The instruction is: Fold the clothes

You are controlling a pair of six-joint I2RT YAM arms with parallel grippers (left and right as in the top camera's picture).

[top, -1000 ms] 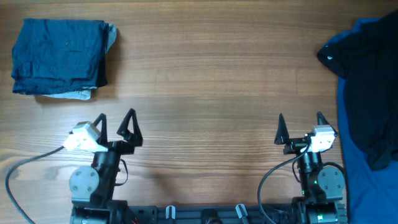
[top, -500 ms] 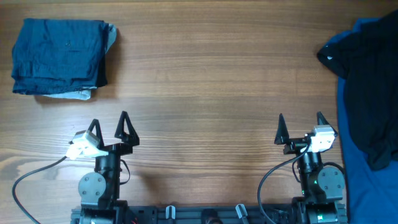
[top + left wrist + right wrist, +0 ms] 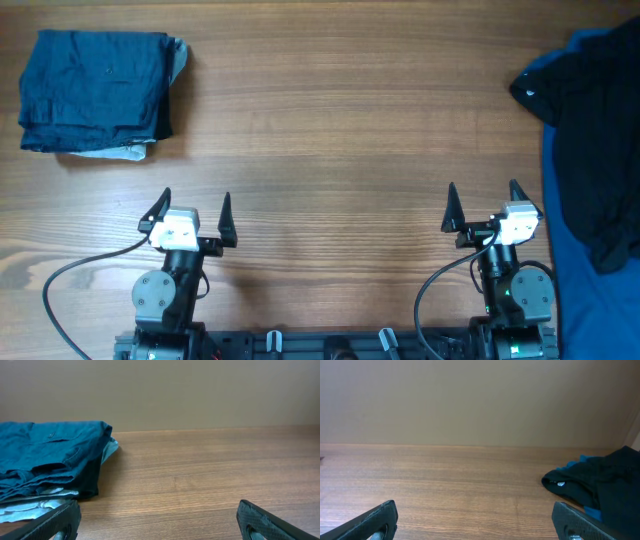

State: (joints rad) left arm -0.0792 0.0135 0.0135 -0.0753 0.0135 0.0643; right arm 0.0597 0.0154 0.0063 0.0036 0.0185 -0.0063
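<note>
The navy-blue denim-like shorts (image 3: 95, 92) lie folded in a neat stack at the table's far left; they also show in the left wrist view (image 3: 47, 462), with a small button on top. A heap of unfolded black and blue clothes (image 3: 592, 150) lies at the right edge, and part of it shows in the right wrist view (image 3: 597, 482). My left gripper (image 3: 192, 208) is open and empty near the front edge, below the shorts. My right gripper (image 3: 481, 203) is open and empty near the front right, beside the heap.
The wooden table (image 3: 340, 130) stretches between the two garment piles. Both arm bases and their cables sit along the front edge. A plain beige wall stands behind the table's far edge.
My left arm has swung its wrist round to the right and now points straight ahead, gripper still open. The right arm and the clothes have not moved.
</note>
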